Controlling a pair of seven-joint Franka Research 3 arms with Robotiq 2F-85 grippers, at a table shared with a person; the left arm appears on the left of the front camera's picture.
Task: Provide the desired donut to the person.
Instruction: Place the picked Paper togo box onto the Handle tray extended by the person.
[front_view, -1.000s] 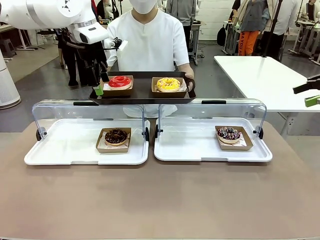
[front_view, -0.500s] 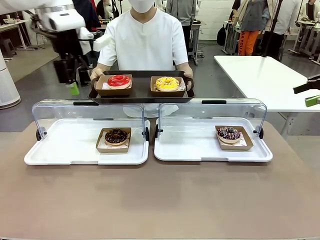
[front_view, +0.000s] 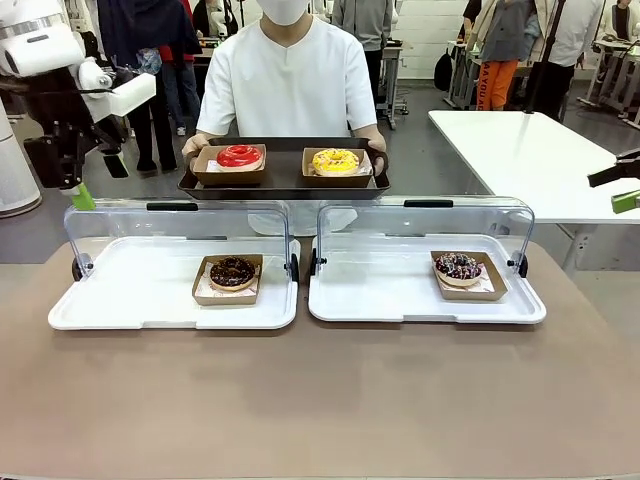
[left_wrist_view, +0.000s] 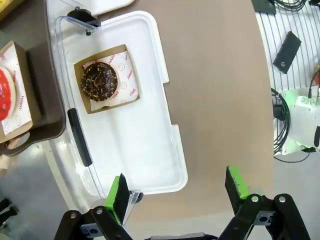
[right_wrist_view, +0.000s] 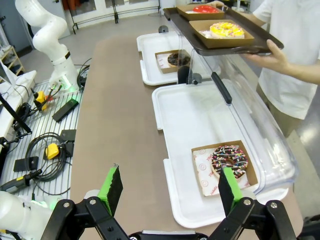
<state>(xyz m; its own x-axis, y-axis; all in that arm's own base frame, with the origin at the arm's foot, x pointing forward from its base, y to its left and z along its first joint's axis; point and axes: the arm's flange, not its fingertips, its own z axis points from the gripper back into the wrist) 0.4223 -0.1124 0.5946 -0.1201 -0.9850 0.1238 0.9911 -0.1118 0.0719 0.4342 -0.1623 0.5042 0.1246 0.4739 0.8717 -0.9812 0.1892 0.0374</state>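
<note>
Donuts sit in four spots, and which one the person (front_view: 288, 85) wants cannot be told from this moment. Largest of all is the bench (front_view: 320, 400), taken here as the landmark: on its far half lie two white trays under raised clear lids, the left tray (front_view: 130, 300) and the right tray (front_view: 390, 300). Beyond the bench's far edge the person holds a dark serving tray (front_view: 285, 178) carrying a red donut (front_view: 238, 156) and a yellow donut (front_view: 335, 160). On the bench's left tray rests a chocolate donut (front_view: 232, 272) in a brown card box; on the right tray, a sprinkled donut (front_view: 458, 267) in its own box.

Each donut is likely light, soft and easily marred, its glaze sticky. The card box is the stiffer part, so its rim looks the better place to pinch.

Above the bench's far left corner, the left hand (front_view: 75, 170) hangs released and empty. The right hand (right_wrist_view: 167, 192), off the bench's right side, is also spread wide, gripping nothing.
</note>
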